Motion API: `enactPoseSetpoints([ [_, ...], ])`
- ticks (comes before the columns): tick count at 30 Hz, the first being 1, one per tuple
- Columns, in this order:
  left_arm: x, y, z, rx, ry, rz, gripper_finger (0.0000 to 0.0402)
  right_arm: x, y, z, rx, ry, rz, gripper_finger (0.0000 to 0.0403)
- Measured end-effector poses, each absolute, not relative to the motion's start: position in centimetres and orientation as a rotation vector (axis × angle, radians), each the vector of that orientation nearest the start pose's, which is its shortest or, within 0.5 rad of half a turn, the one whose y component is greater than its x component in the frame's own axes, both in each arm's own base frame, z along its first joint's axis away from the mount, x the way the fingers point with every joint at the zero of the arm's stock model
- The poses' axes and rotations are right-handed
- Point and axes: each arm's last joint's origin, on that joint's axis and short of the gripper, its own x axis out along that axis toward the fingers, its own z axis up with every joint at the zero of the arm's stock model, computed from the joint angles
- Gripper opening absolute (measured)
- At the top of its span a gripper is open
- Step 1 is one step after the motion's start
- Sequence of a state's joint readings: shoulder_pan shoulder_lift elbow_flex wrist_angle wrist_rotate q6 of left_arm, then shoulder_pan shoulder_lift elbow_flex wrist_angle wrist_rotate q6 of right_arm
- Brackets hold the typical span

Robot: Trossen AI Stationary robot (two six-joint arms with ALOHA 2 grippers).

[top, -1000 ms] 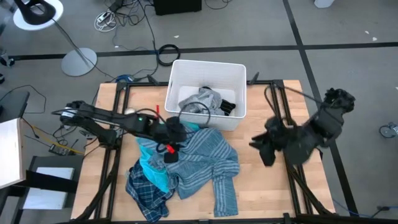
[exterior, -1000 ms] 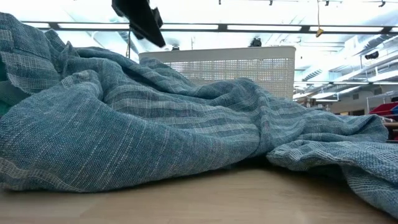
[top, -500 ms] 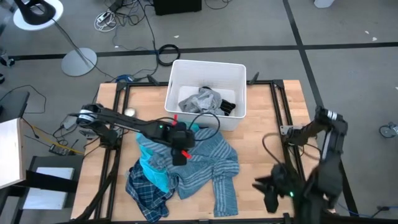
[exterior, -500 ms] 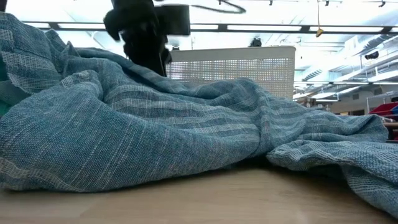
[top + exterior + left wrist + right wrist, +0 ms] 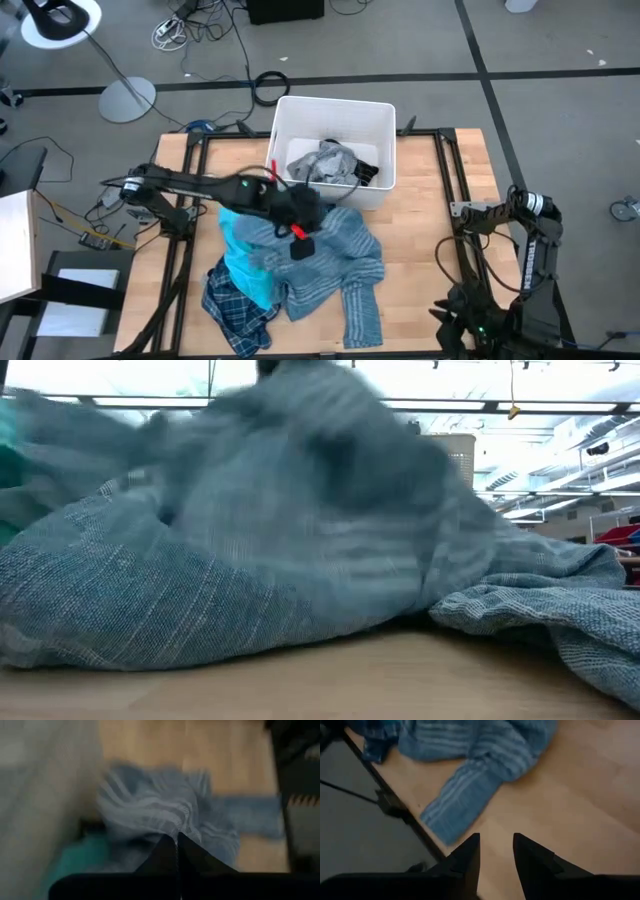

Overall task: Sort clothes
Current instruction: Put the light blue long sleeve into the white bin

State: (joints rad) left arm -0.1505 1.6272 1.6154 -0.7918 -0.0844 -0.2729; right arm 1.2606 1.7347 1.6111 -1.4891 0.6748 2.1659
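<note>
The blue-grey striped shirt (image 5: pixel 345 255) lies spread at the table's middle, on top of a turquoise piece (image 5: pixel 240 268) and a navy plaid shirt (image 5: pixel 232 308). My left gripper (image 5: pixel 303 243) is over the shirt's middle and shut on it; in the low view the shirt (image 5: pixel 300 510) is bunched upward and blurred. My right gripper (image 5: pixel 496 852) hangs open above bare wood near the table's front right, with nothing between its fingers. The shirt's sleeve (image 5: pixel 455 805) lies just ahead of it. My left gripper pinches a raised fold of the striped shirt (image 5: pixel 172 827) near the garment's middle between its two fingers (image 5: pixel 165 847). The fingers slant down from the table's left. The pinched cloth is drawn up into a peak while the shirt's edges and sleeve stay on the table.
A white bin (image 5: pixel 290 110) stands at the table's far middle, holding a grey top (image 5: pixel 325 160) and black socks (image 5: pixel 365 172). Bare wood shows on the table's right half (image 5: pixel 430 240). Cables and a lamp base lie on the floor beyond.
My left gripper has dropped onto the striped shirt, taken hold of it and risen a little toward the right, pulling the shirt's middle up while its edges stay down. My right arm has swung from the table's right side to the near edge and come lower.
</note>
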Motion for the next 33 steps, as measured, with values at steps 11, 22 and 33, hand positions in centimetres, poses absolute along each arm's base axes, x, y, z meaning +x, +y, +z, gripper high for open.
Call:
enactPoseSetpoints([
  [11, 32.3, -3.4, 49.4, -0.177, 0.271, 0.186, 0.0001, 10.6, 25.9, 25.1, 0.714, 0.609, -0.463, 0.0113],
  [22, 30.2, 0.2, 58.5, -0.046, -0.492, 0.381, 0.0, 11.5, 23.8, 20.0, 0.837, 0.613, -0.308, 0.0113],
  [33, 26.3, 6.9, 61.7, 0.0, -0.967, 0.597, 0.0, 13.1, 21.9, 20.0, 0.781, 0.6, -0.297, 0.0113],
])
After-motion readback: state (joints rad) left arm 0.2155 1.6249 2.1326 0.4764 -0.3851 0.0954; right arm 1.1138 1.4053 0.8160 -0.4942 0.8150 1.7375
